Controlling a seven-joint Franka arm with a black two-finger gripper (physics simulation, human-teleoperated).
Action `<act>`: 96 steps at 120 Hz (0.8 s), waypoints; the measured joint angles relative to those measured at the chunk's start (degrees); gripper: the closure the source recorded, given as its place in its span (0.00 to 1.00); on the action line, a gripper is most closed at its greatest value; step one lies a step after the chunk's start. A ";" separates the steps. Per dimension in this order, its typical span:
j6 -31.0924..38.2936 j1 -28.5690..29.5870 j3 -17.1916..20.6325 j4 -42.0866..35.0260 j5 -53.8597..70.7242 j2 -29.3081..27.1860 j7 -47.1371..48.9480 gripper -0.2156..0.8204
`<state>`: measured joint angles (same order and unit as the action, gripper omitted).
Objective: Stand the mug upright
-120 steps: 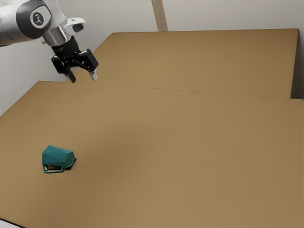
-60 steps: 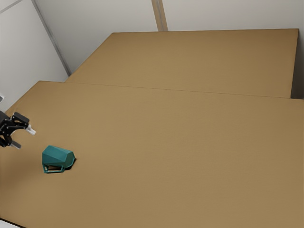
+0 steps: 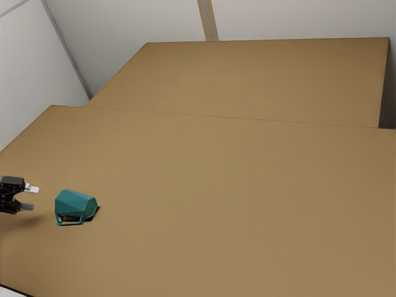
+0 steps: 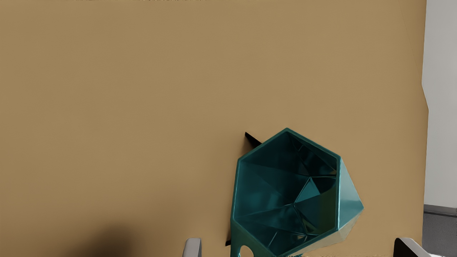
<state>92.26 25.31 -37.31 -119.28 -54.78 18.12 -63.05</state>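
Brings the jaws lower than before, apart, near the mug (image 3: 77, 203).
Finds it lying on its side on the desk (image 3: 216, 198), open toward the jaws; likely still approaching, needs to align, grip, then tip upright.

Mug (image 3: 75, 203): one, on its side on the surface (image 3: 216, 198), toward the exterior view's left. Mouth (image 4: 278, 192): toward my jaws. Handle (image 3: 70, 224): on the mug's side nearer the exterior camera. My jaws: near the mug, apart, at the exterior view's left edge. Wall (image 3: 297, 20): beyond the surface.
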 joint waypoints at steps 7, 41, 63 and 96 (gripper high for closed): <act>-0.74 -0.28 -0.20 -0.43 -1.66 0.44 -2.52 0.23; -2.37 -3.31 -0.30 -2.35 -5.43 1.52 -8.25 0.23; -2.35 -5.32 -0.30 -3.42 -6.10 1.50 -10.25 0.23; -1.38 -8.93 -0.30 -5.04 -7.01 1.13 -11.88 0.23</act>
<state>90.88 16.37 -37.61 -124.32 -61.79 19.24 -74.92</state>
